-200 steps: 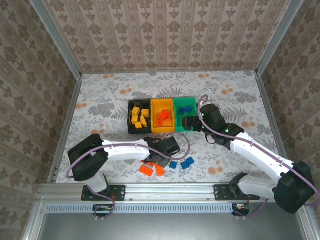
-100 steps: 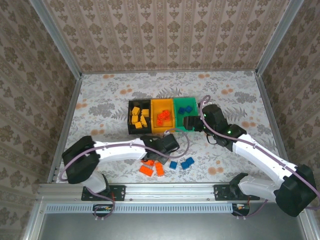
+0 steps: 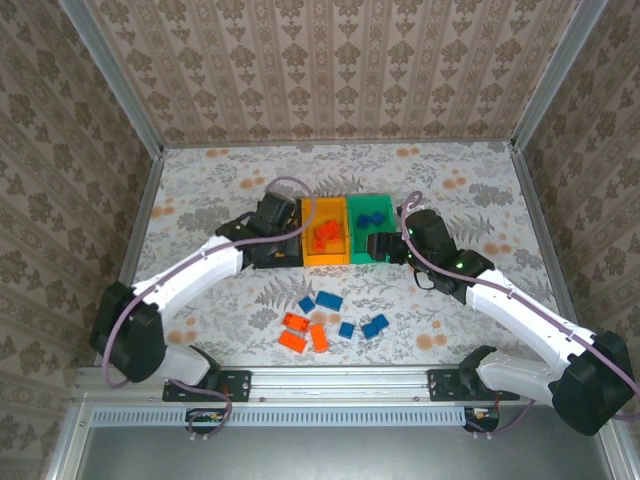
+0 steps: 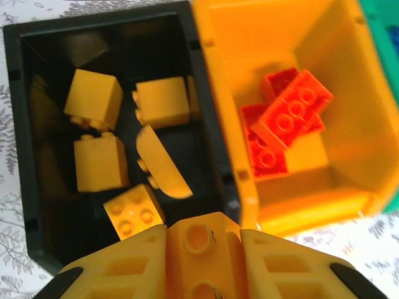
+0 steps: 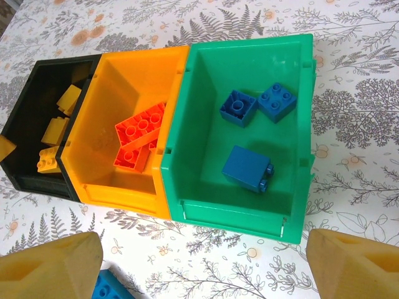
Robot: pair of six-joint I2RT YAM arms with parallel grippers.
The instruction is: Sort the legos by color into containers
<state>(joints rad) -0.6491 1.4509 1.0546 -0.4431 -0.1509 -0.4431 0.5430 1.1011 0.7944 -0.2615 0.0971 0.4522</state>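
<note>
Yellow brick (image 4: 198, 256) pinched in left claw (image 4: 202, 238), right claw (image 5: 202, 244) splayed

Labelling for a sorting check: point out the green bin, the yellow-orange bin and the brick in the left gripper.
green bin (image 5: 277, 140), right wrist view, bare floor.
yellow-orange bin (image 5: 121, 87), right wrist view, inner wall.
held yellow brick (image 4: 201, 246), left wrist view, studded face.
</note>
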